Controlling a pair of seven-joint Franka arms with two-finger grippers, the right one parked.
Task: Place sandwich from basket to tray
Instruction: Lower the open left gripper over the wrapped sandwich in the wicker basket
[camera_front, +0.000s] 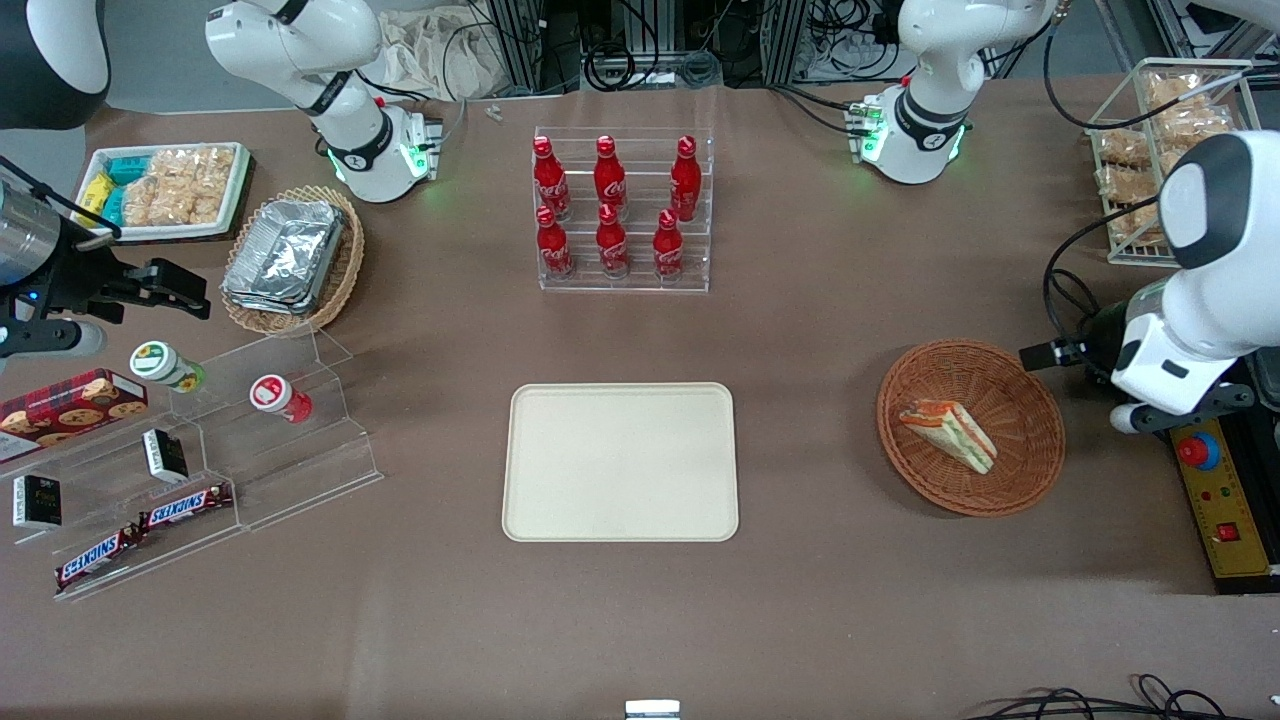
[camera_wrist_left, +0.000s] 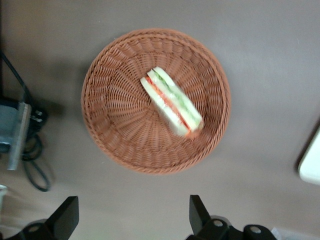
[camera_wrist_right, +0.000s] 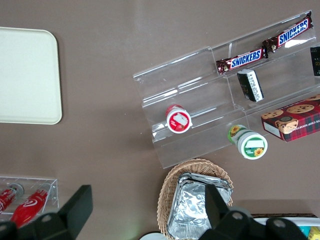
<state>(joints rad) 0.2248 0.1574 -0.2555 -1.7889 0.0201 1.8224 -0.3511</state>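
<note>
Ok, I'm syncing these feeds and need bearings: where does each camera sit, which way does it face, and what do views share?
Front view: high, facing both arms across the table; tray central, left arm's tool beside the basket.
Left wrist view: on the working arm, looking down at the sandwich in the basket; its open tool fingers show.
Right wrist view: on the parked arm, looking down at snack shelves.
Shared: the tray appears in all three.

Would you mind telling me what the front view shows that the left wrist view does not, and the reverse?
Only the front view shows the six red bottles in their clear rack and the whole tray. Both views show the gripper, open and apart from the basket, nothing between its fingers. Both show the sandwich lying in the basket and at least an edge of the tray.
</note>
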